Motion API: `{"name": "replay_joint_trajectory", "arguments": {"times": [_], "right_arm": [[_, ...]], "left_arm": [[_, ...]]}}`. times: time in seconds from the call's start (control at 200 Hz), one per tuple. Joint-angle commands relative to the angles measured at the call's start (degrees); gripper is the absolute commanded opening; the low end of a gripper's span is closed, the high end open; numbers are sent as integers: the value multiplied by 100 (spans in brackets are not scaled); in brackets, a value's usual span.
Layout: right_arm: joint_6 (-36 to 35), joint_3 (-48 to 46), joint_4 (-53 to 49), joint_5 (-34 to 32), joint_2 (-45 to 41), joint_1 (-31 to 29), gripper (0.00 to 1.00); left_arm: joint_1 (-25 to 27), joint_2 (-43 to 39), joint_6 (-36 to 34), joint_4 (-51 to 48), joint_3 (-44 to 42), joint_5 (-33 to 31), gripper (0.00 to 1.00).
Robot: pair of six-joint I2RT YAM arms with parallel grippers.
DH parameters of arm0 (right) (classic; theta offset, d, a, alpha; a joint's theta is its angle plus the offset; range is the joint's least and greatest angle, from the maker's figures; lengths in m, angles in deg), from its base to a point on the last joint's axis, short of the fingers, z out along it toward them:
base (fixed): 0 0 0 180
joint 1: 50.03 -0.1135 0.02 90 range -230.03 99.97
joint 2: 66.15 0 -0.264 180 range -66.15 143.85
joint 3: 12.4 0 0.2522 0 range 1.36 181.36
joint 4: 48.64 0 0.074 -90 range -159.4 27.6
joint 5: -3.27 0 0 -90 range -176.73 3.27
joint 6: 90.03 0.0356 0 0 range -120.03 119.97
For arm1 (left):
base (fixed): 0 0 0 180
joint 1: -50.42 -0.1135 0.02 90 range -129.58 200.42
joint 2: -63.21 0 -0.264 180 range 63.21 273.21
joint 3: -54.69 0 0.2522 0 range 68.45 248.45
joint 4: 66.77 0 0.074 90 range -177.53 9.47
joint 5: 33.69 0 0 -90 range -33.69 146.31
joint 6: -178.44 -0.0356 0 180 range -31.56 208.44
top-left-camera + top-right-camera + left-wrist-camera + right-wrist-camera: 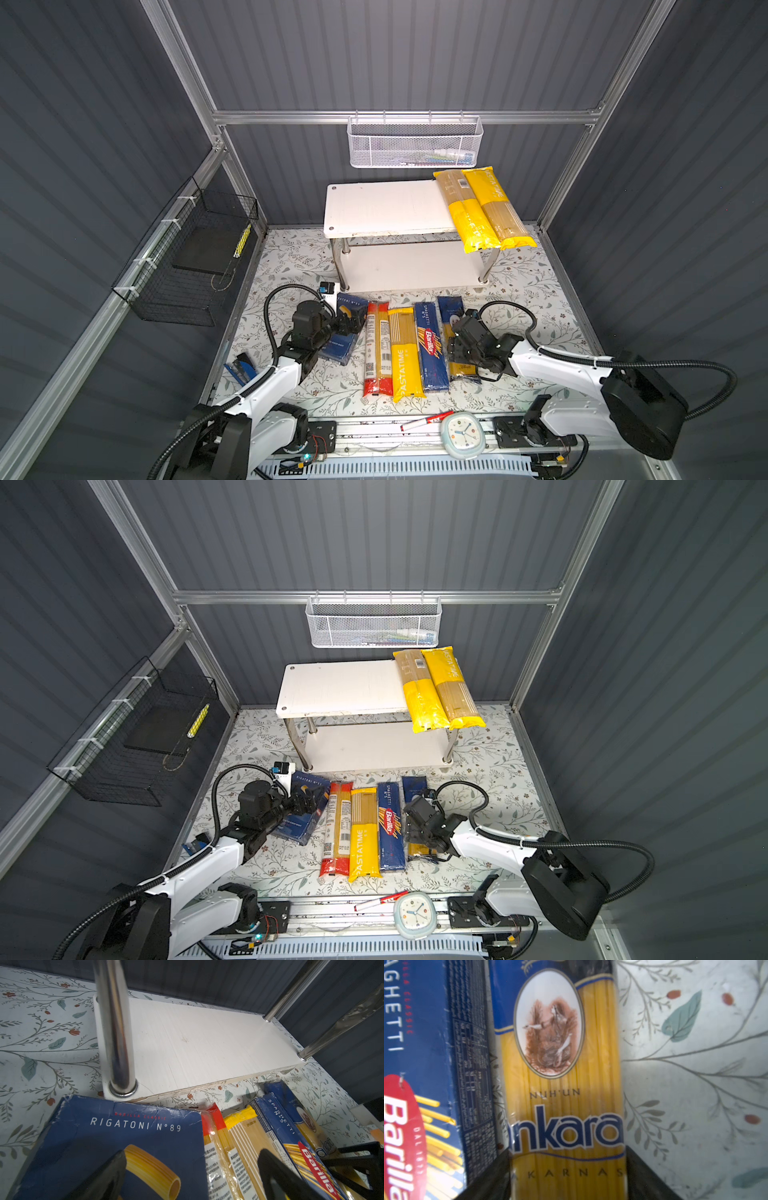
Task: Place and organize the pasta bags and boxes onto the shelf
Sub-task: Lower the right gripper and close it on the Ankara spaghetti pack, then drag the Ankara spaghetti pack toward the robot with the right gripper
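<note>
1. Two PASTATIME bags (473,216) lie side by side on the right end of the shelf's (382,208) top board, overhanging its front edge.
2. On the table (540,291) in front of the shelf, in a row, lie the rigatoni box (104,1130), red-ended bag (377,349), third PASTATIME bag (405,353), spaghetti box (431,345) and ankara bag (566,1084).
3. The left gripper (348,321) is spread wide above the rigatoni box, gripping nothing.
4. The right gripper's (568,1151) fingers straddle the ankara bag, close against both sides. I cannot tell whether they pinch it.

RIGATONI N°89 bx (116,1132), ankara bag (562,1084) (NUH'UN too)
</note>
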Motion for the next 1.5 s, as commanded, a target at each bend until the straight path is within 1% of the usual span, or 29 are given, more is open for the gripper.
{"name": "replay_joint_trajectory", "arguments": {"times": [0.0, 0.04, 0.085, 0.11, 0.385, 0.52, 0.54, 0.67, 0.81, 0.931, 1.026, 1.116, 1.141, 1.196, 1.246, 1.266, 1.296, 1.331, 1.351, 1.381, 1.401, 1.446, 1.496], "right_arm": [[269, -272, -489, 464, 67, -103, 62], [295, -285, -518, 451, 54, -111, 60], [325, -289, -551, 422, 36, -120, 53], [341, -289, -584, 396, 22, -121, 51], [338, -186, -748, 209, -360, -138, 37], [324, -160, -744, 204, -832, -185, 26], [336, -165, -747, 189, -1057, -218, 25], [346, -269, -748, -43, -1764, -315, 12], [159, -152, -1101, -292, -2302, -320, 5], [-48, 23, -1129, -378, -2649, -316, 0], [-218, 129, -1058, -436, -2802, -317, 0], [-334, 166, -944, -546, -2685, -314, 0], [-345, 195, -949, -563, -2593, -314, 2], [-342, 281, -988, -523, -2282, -314, 14], [-303, 363, -1073, -460, -1986, -314, 19], [-284, 385, -1107, -445, -1886, -314, 22], [-264, 418, -1134, -414, -1751, -314, 31], [-250, 435, -1170, -408, -1644, -314, 38], [-244, 434, -1181, -407, -1600, -312, 44], [-232, 440, -1199, -397, -1547, -314, 58], [-228, 439, -1214, -398, -1523, -314, 64], [-252, 440, -1266, -389, -1465, -314, 74], [-269, 457, -1334, -419, -1392, -312, 80]], "left_arm": [[10, -146, 52, -104, 14, -32, 100], [10, -162, 52, -104, 15, -36, 100], [10, -166, 52, -112, 6, -40, 100], [10, -172, 52, -113, 5, -38, 100], [10, -187, 52, -121, 5, -50, 99], [10, -187, 44, -133, 5, -45, 100], [10, -186, 45, -136, 12, -35, 100], [10, -200, 44, -130, 3, -57, 100], [10, -196, 53, -127, 4, -51, 100], [10, -207, 51, -122, -3, -47, 99], [10, -226, 52, -133, -4, -60, 100], [10, -243, 53, -139, -12, -60, 99], [10, -253, 52, -139, -8, -69, 99], [10, -262, 52, -141, -12, -63, 100], [10, -266, 52, -152, -4, -74, 100], [10, -269, 52, -153, -10, -69, 100], [10, -270, 52, -163, -12, -77, 100], [10, -282, 47, -165, -12, -83, 100], [10, -294, 48, -166, -12, -84, 99], [8, -293, 44, -175, -12, -95, 100], [10, -288, 44, -167, -12, -89, 100], [10, -294, 44, -169, -12, -80, 99], [10, -281, 52, -158, -12, -85, 99]]}}
